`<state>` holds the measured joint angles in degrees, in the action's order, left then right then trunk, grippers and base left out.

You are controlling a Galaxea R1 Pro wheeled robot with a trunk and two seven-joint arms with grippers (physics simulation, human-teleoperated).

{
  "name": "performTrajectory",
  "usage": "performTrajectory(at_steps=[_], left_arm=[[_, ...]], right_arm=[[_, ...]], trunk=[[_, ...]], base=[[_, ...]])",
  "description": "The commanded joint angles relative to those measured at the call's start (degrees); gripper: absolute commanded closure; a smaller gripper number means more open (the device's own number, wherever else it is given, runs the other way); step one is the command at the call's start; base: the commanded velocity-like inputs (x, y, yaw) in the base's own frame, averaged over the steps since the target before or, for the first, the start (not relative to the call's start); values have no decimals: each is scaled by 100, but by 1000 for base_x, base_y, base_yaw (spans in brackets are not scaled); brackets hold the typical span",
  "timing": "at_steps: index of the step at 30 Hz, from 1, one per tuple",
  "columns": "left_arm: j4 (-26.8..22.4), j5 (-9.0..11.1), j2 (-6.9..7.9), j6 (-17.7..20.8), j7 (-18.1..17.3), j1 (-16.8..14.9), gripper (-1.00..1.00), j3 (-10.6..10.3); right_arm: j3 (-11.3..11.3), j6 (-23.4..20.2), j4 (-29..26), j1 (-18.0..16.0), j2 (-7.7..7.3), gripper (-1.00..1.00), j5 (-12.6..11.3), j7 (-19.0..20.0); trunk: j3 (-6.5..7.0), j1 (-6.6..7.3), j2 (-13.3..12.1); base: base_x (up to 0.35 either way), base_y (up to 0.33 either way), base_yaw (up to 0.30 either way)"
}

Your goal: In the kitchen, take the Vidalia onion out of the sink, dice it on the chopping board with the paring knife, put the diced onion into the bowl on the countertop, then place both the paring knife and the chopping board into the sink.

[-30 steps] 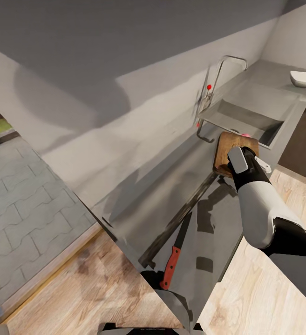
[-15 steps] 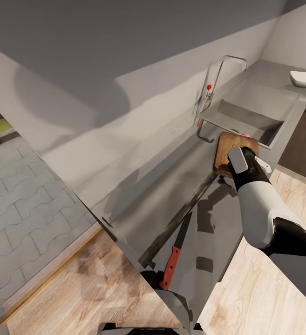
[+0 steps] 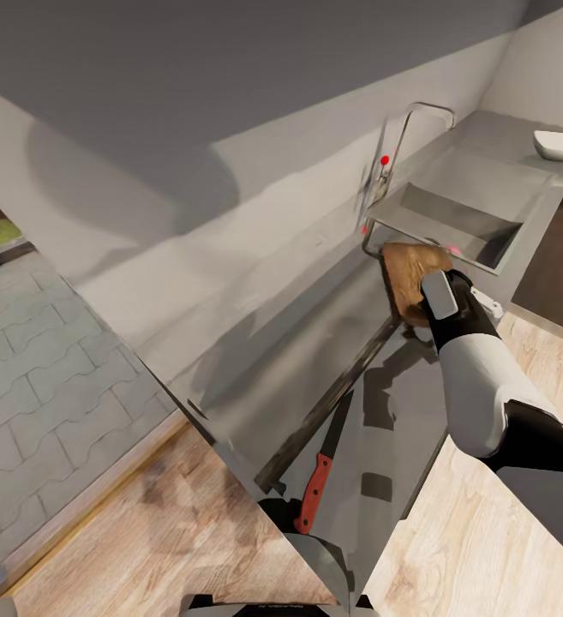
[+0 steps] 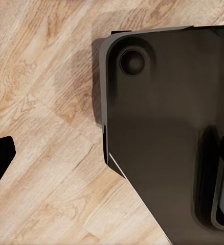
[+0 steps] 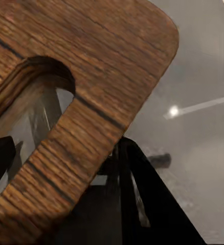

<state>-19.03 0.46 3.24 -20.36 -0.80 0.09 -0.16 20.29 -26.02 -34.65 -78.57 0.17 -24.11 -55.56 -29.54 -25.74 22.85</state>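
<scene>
The right gripper (image 3: 420,296) is closing on the chopping board (image 3: 411,272) at its slot-handle end; in the right wrist view one dark finger (image 5: 137,196) is pressing against the underside of the wood beside the slot. The board is tilting up off the countertop (image 3: 315,377), just beside the sink (image 3: 452,214). The step in hand appears to be lifting and shifting the board along the countertop. To do it well, keep the grip firm near the slot, keep the board over the countertop to set it down flat there, and steer wide of the tap (image 3: 401,146). A pinkish spot at the sink edge may be the Vidalia onion (image 3: 455,249); avoid it. The paring knife (image 3: 322,470) is lying on the countertop, well apart from the board. The bowl (image 3: 560,145) is sitting beyond the sink. The state of the left gripper's jaws cannot be told. No brands, labels or writing are readable.
</scene>
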Motion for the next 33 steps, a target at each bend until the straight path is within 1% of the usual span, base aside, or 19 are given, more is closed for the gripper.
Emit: performTrajectory(at_steps=[1,16,24,33], left_arm=[[-4,6,1,-12,-8,0,-100,-2],[2,7,1,-12,-8,0,-100,-2],[5,7,1,-12,-8,0,-100,-2],[5,7,1,-3,-8,0,-100,-1]], right_arm=[[9,-16,58,0,2,100,-129,-25],[2,-8,52,0,9,100,-137,-25],[-6,-13,47,0,26,100,-129,-25],[-28,-100,-12,0,65,100,-171,-2]], trunk=[[-8,-4,7],[-7,-4,7],[46,-4,7],[125,-4,7]], base=[[0,0,0],[0,0,0],[0,-1,-60],[-61,-195,-58]])
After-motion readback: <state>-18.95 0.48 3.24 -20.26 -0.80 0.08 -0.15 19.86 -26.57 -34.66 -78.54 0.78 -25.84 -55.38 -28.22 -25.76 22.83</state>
